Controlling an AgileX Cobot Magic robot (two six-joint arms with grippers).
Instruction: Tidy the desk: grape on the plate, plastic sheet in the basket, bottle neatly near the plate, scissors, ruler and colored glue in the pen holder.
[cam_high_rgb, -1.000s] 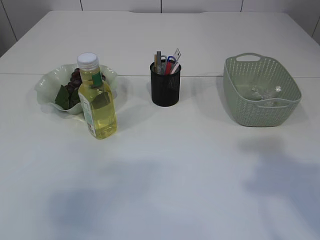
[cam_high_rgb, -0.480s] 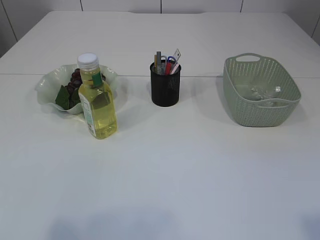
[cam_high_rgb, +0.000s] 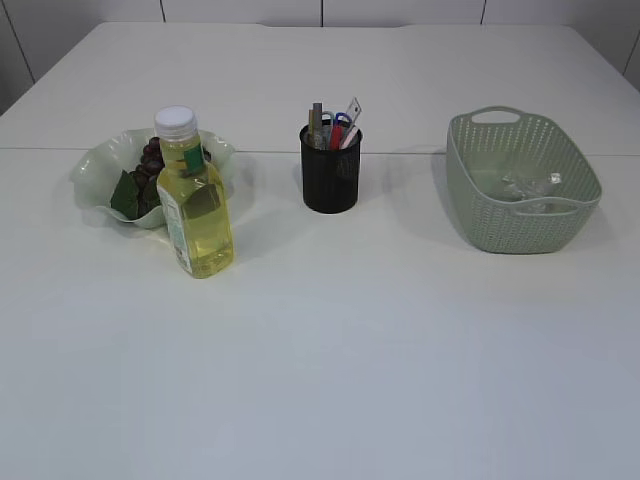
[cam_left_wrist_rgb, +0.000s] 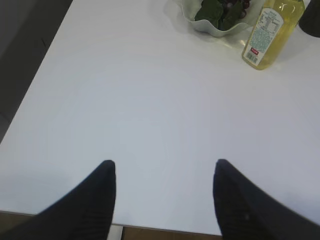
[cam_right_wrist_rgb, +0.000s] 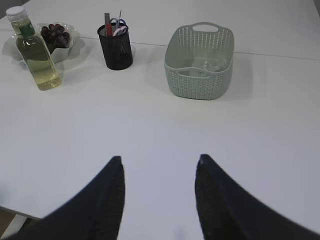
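Note:
Dark grapes (cam_high_rgb: 150, 158) with green leaves lie in the pale green plate (cam_high_rgb: 92, 170) at the left. A yellow bottle (cam_high_rgb: 196, 205) with a white cap stands upright just in front of the plate. The black mesh pen holder (cam_high_rgb: 331, 168) holds the scissors (cam_high_rgb: 341, 120), the ruler (cam_high_rgb: 353, 108) and a red glue stick (cam_high_rgb: 337, 135). Clear plastic sheet (cam_high_rgb: 528, 185) lies inside the green basket (cam_high_rgb: 480, 215). My left gripper (cam_left_wrist_rgb: 164, 165) is open over the table's near left edge. My right gripper (cam_right_wrist_rgb: 159, 160) is open over the near table, empty. Neither arm shows in the exterior view.
The table's near edge (cam_left_wrist_rgb: 150, 228) lies right under the left fingertips, and its left edge (cam_left_wrist_rgb: 37, 80) borders dark floor. The white tabletop (cam_high_rgb: 330, 360) stretches in front of the objects.
Soft shadows on the near tabletop, at left and right, have faded away across the frames. The plate, bottle, pen holder and basket have not moved.

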